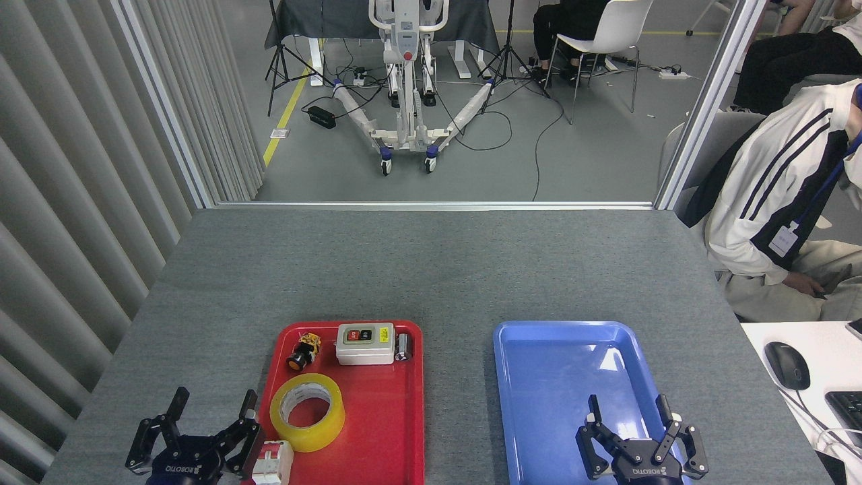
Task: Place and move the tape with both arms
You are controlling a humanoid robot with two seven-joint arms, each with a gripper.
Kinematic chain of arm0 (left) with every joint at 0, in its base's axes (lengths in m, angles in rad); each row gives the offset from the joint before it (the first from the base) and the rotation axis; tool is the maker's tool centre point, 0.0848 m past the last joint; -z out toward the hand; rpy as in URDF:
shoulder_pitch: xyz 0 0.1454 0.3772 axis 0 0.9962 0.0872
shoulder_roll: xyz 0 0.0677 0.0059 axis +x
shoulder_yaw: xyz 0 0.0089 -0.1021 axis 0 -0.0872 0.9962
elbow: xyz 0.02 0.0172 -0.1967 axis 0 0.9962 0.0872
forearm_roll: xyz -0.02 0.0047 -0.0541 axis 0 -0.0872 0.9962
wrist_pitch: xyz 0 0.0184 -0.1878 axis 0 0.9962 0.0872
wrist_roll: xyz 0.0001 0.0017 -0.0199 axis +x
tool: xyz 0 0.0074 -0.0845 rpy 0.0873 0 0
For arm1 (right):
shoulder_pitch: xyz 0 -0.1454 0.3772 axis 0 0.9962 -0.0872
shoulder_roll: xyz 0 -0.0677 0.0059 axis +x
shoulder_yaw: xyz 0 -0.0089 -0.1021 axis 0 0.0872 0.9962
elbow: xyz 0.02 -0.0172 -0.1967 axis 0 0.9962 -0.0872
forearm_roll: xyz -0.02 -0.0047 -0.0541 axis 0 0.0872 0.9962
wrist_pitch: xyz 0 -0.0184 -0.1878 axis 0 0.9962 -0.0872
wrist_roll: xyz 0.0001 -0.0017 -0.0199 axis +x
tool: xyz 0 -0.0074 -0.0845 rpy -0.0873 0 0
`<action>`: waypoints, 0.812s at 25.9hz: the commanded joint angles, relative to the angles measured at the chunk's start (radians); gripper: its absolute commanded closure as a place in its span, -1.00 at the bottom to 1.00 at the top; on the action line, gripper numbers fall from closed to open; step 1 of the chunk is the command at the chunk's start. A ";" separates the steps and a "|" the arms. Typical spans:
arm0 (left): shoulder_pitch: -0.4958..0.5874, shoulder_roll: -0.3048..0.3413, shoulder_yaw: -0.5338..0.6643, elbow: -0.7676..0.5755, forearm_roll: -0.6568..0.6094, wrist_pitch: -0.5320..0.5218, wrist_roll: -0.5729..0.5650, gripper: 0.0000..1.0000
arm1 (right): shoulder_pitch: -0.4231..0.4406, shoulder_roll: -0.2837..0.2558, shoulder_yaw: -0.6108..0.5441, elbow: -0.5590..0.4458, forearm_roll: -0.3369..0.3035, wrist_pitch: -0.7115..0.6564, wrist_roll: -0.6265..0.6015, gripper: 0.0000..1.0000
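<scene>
The tape (307, 411), a wide yellow roll with a white core, lies flat in the near left part of the red tray (390, 431). My left gripper (212, 411) hovers open at the tray's near left edge, just left of the roll and not touching it. Over the near end of the blue tray (539, 364) my right gripper (630, 414) stands open with nothing between its fingers.
The red tray also holds a white switch box (365, 343), a small black and yellow button (304, 351), a small dark part (403, 347) and a white and red switch (273, 461) at the near edge. A seated person (781, 202) is at the table's right.
</scene>
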 commanded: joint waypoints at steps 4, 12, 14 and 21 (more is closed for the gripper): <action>0.000 -0.001 0.001 -0.001 0.005 -0.011 0.005 -1.00 | 0.000 0.000 0.000 0.000 0.000 0.001 0.006 -1.00; -0.002 -0.007 -0.001 -0.001 0.014 -0.013 0.016 -1.00 | 0.002 0.002 0.000 0.000 0.000 0.001 0.005 -1.00; -0.002 -0.010 -0.002 0.000 0.014 -0.013 0.016 -1.00 | 0.002 0.002 0.000 0.000 0.000 0.001 0.005 -1.00; -0.048 -0.001 -0.005 0.008 0.026 -0.042 -0.004 -1.00 | 0.002 0.005 0.002 0.000 0.000 -0.001 0.003 -1.00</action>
